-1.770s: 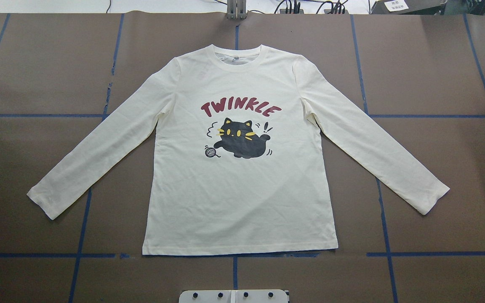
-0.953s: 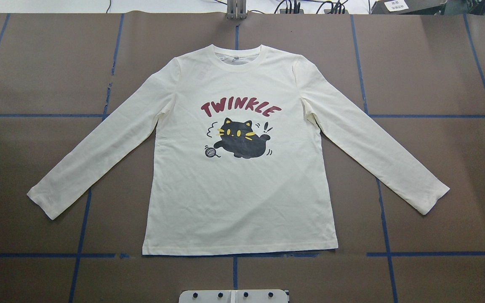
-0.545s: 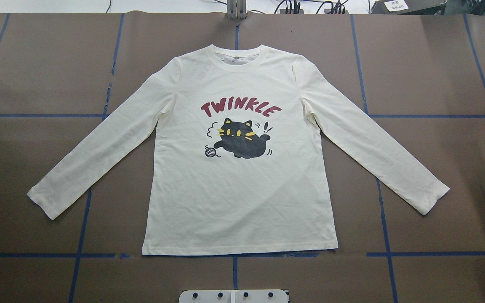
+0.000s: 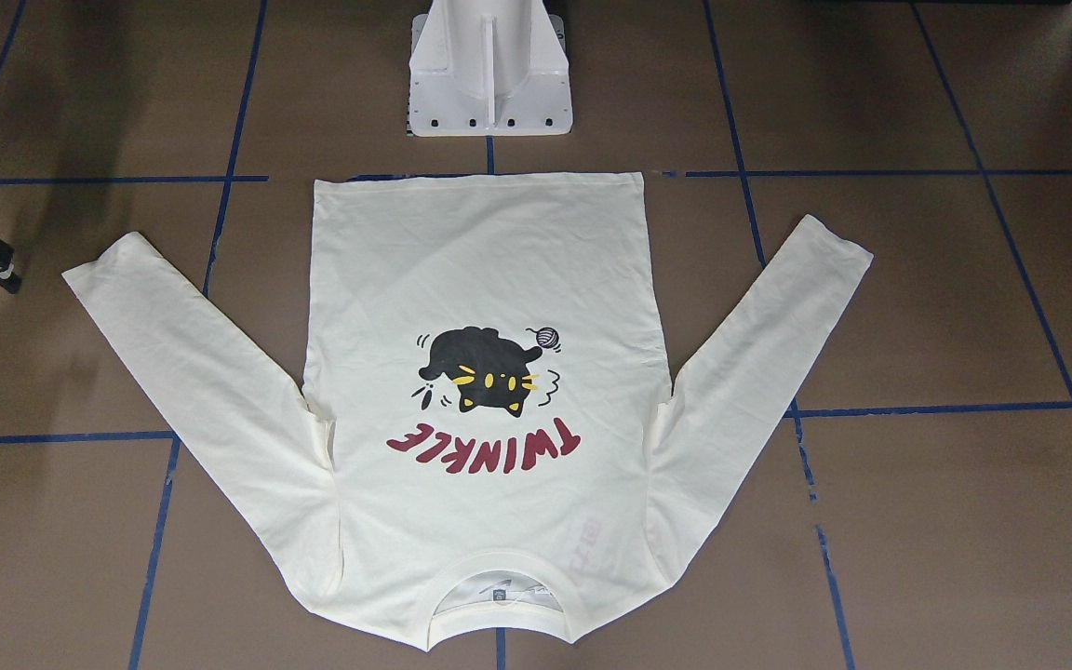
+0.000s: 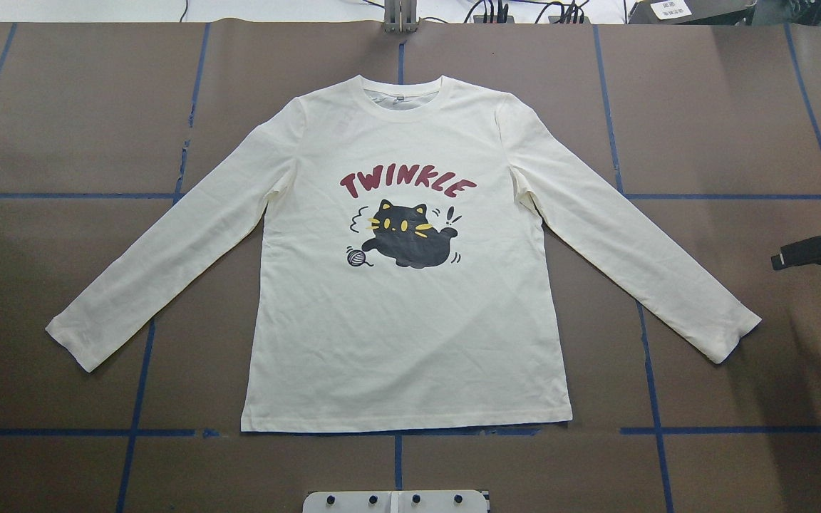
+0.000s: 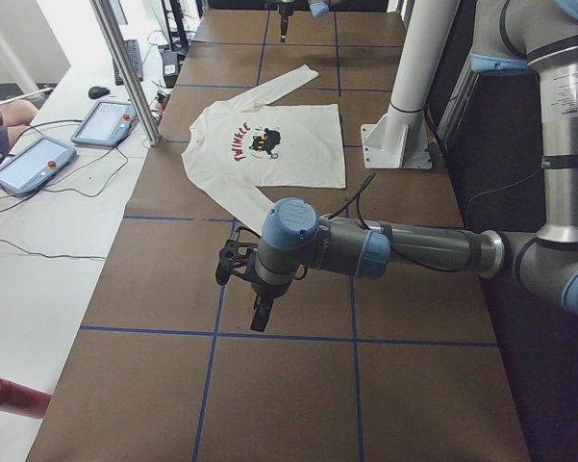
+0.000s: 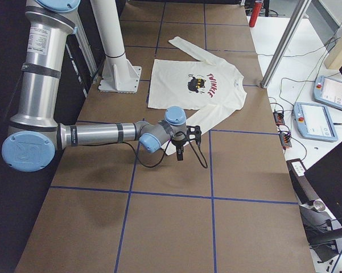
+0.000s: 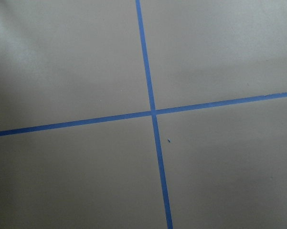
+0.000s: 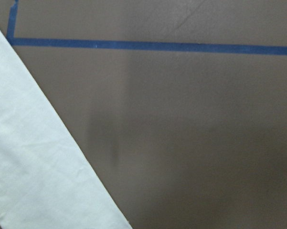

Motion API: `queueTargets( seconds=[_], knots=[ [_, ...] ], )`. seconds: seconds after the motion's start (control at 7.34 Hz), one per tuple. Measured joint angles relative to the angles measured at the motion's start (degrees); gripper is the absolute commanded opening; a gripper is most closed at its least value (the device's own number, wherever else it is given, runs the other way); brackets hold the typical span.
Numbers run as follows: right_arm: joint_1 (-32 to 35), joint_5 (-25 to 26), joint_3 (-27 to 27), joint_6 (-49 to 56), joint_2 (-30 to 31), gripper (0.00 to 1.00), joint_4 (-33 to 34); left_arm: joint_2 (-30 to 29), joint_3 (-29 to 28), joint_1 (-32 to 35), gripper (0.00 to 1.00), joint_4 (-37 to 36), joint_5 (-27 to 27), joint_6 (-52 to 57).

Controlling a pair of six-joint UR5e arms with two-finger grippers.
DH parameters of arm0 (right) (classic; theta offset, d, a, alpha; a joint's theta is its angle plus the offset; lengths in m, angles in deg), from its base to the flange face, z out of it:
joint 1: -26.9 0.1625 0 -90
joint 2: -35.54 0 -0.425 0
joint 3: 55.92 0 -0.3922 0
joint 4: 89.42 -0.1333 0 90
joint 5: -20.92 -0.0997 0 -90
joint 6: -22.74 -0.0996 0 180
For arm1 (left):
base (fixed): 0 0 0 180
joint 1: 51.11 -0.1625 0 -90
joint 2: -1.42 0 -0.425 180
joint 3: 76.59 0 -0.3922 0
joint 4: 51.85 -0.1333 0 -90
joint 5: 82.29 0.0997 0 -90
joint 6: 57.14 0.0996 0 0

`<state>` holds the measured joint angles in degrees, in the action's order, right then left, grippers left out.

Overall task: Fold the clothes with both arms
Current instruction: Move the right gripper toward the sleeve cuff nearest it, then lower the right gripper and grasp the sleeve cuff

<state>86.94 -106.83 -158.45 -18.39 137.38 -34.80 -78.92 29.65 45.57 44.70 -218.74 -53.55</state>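
I have the shirt (image 5: 410, 320) lying flat in the middle of the table (image 5: 61, 107), print up, both sleeves spread out and down. My right end effector (image 5: 813, 251) hangs over bare table just outside the right sleeve, near the cuff but not touching; its wrist camera catches that sleeve in one corner. It is fully open, and it grips nothing I can see. My left end effector (image 6: 262, 310) hangs past the left cuff, over a crossing of blue tape lines (image 8: 153, 112); it is fully open.
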Motion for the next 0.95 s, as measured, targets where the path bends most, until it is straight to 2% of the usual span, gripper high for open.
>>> queueTargets(
  seconds=[0.54,0.95],
  knots=[
    [-10.9,5.6,-2.7,-9.0,0.6,1.0,0.0,0.2,-0.3,0.0,1.0,1.1,0.3,0.3],
    [-16.7,9.0,-0.9,-14.0,0.4,1.0,0.5,0.4,-0.4,-0.1,1.0,2.3,0.5,0.3]
  ],
)
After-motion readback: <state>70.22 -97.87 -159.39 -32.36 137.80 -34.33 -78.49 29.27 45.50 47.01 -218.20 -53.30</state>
